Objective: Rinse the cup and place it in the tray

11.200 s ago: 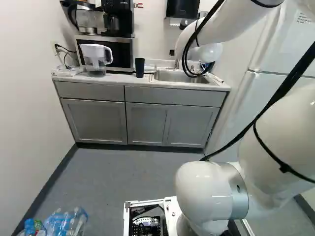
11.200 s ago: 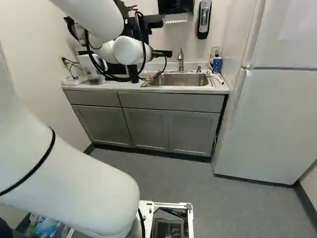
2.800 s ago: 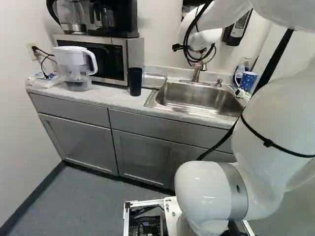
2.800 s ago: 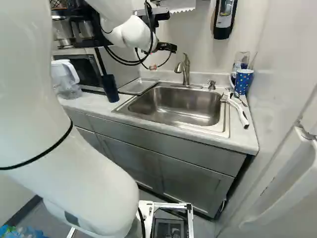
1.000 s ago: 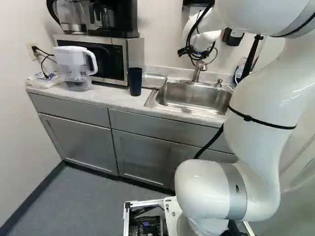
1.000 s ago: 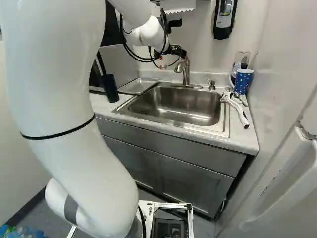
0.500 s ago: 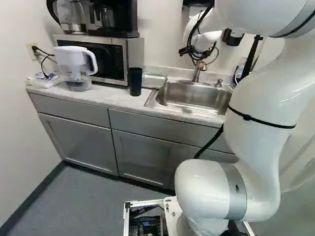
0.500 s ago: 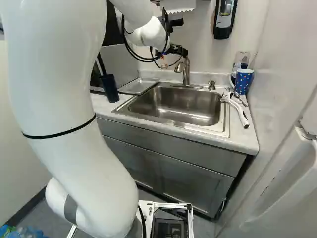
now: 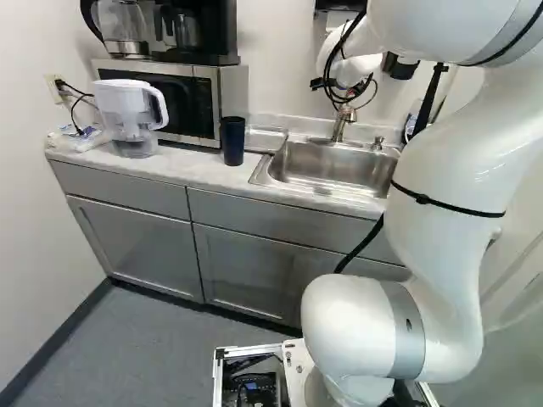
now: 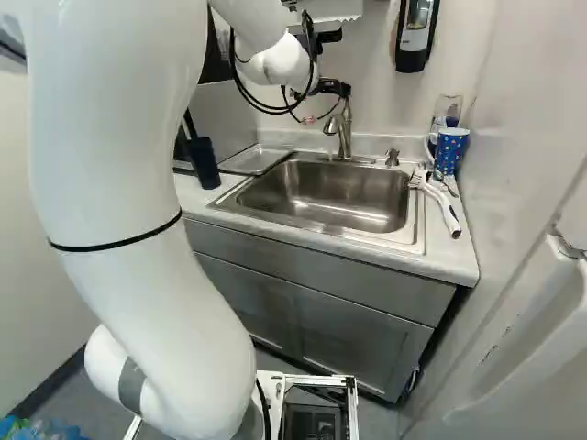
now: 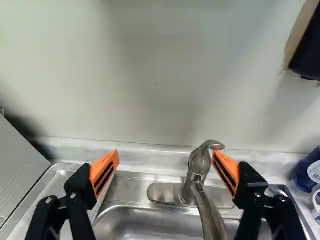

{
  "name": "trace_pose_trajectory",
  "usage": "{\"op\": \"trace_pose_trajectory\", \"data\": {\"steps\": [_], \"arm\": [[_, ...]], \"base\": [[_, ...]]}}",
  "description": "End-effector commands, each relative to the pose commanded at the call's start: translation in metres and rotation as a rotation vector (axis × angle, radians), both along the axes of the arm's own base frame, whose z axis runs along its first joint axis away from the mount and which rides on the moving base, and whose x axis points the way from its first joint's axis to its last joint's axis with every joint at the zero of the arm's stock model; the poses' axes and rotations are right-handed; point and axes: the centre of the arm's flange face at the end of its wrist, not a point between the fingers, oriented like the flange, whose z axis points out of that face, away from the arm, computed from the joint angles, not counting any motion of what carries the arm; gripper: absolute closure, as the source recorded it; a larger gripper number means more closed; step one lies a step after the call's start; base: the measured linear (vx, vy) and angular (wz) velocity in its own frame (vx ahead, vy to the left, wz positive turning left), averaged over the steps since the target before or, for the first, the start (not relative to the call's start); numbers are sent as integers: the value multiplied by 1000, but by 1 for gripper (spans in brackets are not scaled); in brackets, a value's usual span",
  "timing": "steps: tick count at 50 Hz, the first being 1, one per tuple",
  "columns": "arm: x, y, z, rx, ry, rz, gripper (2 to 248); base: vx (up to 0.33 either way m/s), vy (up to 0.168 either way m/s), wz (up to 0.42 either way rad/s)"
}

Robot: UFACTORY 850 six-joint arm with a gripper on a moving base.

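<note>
My gripper (image 10: 337, 88) hangs over the back of the sink by the faucet (image 10: 345, 133) in the right base view. Seen from the wrist, the gripper (image 11: 166, 153) is open and empty; one orange fingertip overlaps the top of the faucet (image 11: 200, 162). The dark blue cup (image 9: 232, 141) stands upright on the counter, left of the sink (image 9: 335, 170) in the left base view. A shallow metal tray (image 10: 258, 159) lies between that cup and the basin. A blue dotted mug (image 10: 449, 150) stands on the basin's other side.
A white water pitcher (image 9: 129, 114) and a microwave (image 9: 174, 100) occupy the counter's far left. A white-handled brush (image 10: 438, 203) lies beside the basin. On the wall hang a soap dispenser (image 10: 416, 37) and a paper towel dispenser (image 10: 330, 9). The refrigerator (image 10: 541, 266) flanks the counter.
The base has moved closer to the counter since the oldest frames. Over the last second my arm has shifted slightly rightward toward the faucet, gripper still open. The dark cup stays put.
</note>
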Motion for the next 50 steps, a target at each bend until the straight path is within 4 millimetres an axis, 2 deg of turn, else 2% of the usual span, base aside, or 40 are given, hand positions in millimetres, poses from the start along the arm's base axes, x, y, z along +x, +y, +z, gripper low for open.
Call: {"op": "trace_pose_trajectory", "data": {"steps": [10,50], "arm": [[7,-2,0,0,-2,-1,3],[7,-2,0,0,-2,-1,3]], "base": [[0,0,0],[0,0,0]]}}
